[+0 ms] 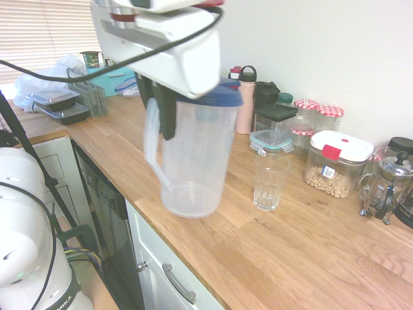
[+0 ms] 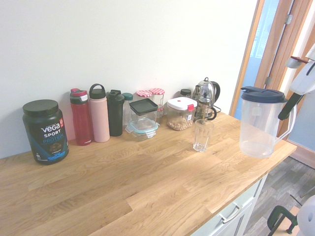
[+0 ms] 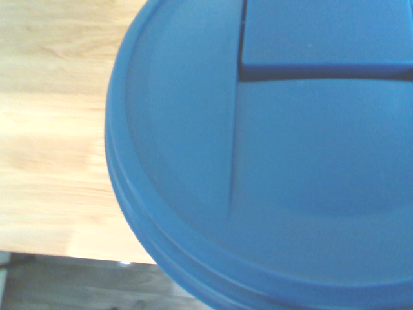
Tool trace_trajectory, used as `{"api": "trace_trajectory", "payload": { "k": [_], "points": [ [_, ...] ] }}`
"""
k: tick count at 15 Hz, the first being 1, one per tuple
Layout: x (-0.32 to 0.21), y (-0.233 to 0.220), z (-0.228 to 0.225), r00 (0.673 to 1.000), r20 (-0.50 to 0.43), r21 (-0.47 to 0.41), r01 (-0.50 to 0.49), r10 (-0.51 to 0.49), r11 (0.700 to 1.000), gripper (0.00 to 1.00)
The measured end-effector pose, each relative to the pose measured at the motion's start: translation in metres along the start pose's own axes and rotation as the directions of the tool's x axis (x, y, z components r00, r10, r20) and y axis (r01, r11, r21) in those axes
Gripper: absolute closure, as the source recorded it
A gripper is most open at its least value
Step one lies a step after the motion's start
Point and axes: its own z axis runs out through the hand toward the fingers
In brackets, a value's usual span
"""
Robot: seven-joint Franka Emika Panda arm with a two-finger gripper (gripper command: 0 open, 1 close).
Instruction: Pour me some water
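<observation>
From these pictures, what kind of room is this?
Most likely a home kitchen: a wooden worktop with drawers under it, a French press and food jars along the wall.

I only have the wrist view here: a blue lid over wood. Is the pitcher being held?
Observer: Yes. The gripper is shut on the handle of the clear pitcher, which hangs above the counter's edge.
Reviewer: Where's the glass?
Observer: An empty drinking glass stands upright on the wooden counter, apart from the pitcher, toward the wall.
Reviewer: Is the pitcher tipped yet?
Observer: No, it hangs about upright with the blue lid on; I can't see a water level in it.
</observation>
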Motion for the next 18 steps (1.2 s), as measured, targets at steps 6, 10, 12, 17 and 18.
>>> {"api": "trace_trajectory", "payload": {
  "k": [6, 10, 12, 17, 18],
  "points": [
    [0.096, -0.001, 0.026, 0.945, 0.124, -0.085, 0.314, -0.303, 0.946, 1.0],
    [0.139, -0.058, 0.037, 0.903, 0.206, -0.218, 0.418, -0.377, 0.882, 1.0],
    [0.15, -0.084, 0.044, 0.89, 0.25, -0.336, 0.449, -0.382, 0.828, 1.0],
    [0.156, -0.12, 0.063, 0.867, 0.33, -0.526, 0.498, -0.374, 0.69, 1.0],
    [0.155, -0.131, 0.071, 0.862, 0.343, -0.547, 0.506, -0.372, 0.667, 1.0]
  ]
}}
